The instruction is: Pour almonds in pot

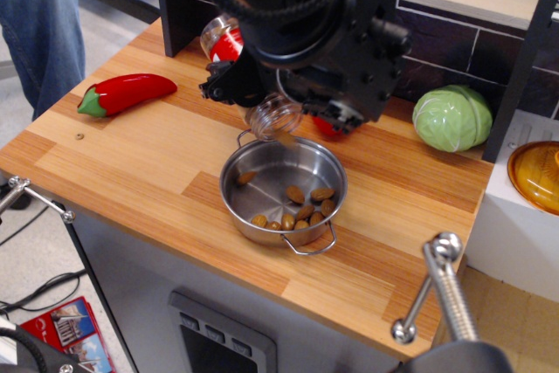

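Because the jar (258, 93) is tipped mouth-down just above the far rim of the pot (281, 189), we judge that the pour is near its end: most of the almonds (295, 207) lie scattered on the pot's floor, toward its near side, and one seems to be dropping at the jar's mouth. The gripper (236, 85) is pinched around the jar's body, though the bulk of the black arm hides the fingers, so we read the grip from how the jar hangs tilted in the air. Holding the mouth low and close over the pot keeps the nuts from bouncing out. We cannot tell whether any almonds are left inside the jar. Left of the pot, well apart, lies a red toy pepper (127, 92); behind it, half hidden by the arm, a tomato (327, 128); to its right rear, a green cabbage (452, 116).
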Motion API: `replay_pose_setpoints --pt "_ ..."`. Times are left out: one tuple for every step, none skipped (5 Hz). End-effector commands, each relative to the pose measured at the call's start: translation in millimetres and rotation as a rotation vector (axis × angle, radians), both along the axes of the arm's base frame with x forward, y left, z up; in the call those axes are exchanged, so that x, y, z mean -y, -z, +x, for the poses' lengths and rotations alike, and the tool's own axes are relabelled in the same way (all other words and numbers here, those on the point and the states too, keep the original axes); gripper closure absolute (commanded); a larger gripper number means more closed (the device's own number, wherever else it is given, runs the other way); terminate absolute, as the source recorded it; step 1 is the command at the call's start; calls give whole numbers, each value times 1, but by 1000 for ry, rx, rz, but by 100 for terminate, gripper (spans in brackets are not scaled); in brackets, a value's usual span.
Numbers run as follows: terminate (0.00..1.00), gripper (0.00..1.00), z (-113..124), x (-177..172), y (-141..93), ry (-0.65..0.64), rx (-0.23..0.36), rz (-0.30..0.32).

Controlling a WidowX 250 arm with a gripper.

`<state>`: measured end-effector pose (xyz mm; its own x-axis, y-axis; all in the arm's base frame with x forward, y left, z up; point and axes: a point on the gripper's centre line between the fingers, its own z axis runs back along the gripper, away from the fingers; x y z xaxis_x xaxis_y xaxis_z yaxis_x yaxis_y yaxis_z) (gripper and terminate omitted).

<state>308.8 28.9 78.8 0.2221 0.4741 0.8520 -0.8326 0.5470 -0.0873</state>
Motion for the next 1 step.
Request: replay_pose_setpoints --pt "100 100 -5 -6 -4 6 -16 -64"
